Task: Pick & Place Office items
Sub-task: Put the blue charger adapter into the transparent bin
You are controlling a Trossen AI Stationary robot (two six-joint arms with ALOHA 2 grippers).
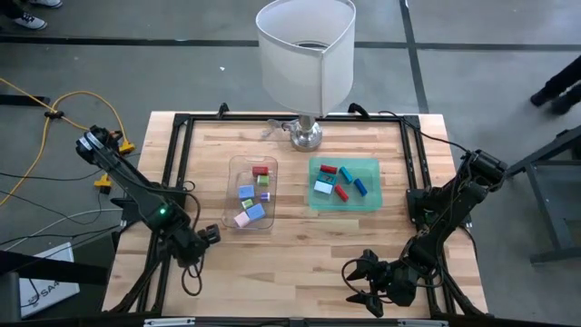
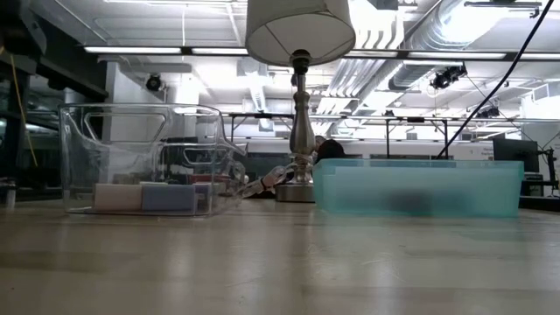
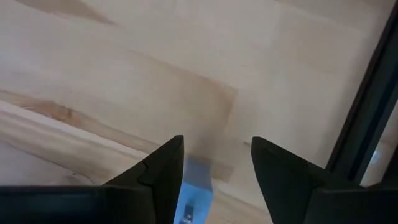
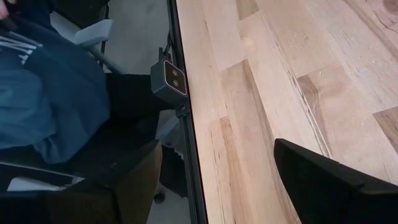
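The right arm is parked at the near-right corner of the tabletop (image 1: pixel 300 263), well away from the items. The left claw (image 1: pixel 207 235) is moving near the clear tray's near-left corner, just above bare wood. Its wrist view shows the two fingers (image 3: pixel 163 180) partly apart with plank and a bit of blue in view between them. The right claw (image 1: pixel 363 280) is down at the near edge, right of centre, fingers spread wide and empty.

The office items are split between two containers in the middle of the tabletop. The clear tray (image 1: pixel 231 195) on the left holds a red block (image 1: pixel 260 170) at its far end, long axis running left-right, then a small green piece (image 1: pixel 263 181), a blue block (image 1: pixel 246 192), a pale blue block (image 1: pixel 255 213) and a pink one (image 1: pixel 242 220) at the near end, both turned a bit diagonal. The green tray (image 1: pixel 371 198) on the right has a red stick (image 1: pixel 328 168) lying left-right at the far side, a teal block (image 1: pixel 346 173), a blue stick (image 1: pixel 359 186) pointing diagonally, another red stick (image 1: pixel 341 192) also diagonal, and a pale blue block (image 1: pixel 323 188).

A lamp (image 1: pixel 306 54) stands at the far edge between the trays. In the right wrist view there's a person in blue clothing (image 4: pixel 37 93) beside the tabletop.
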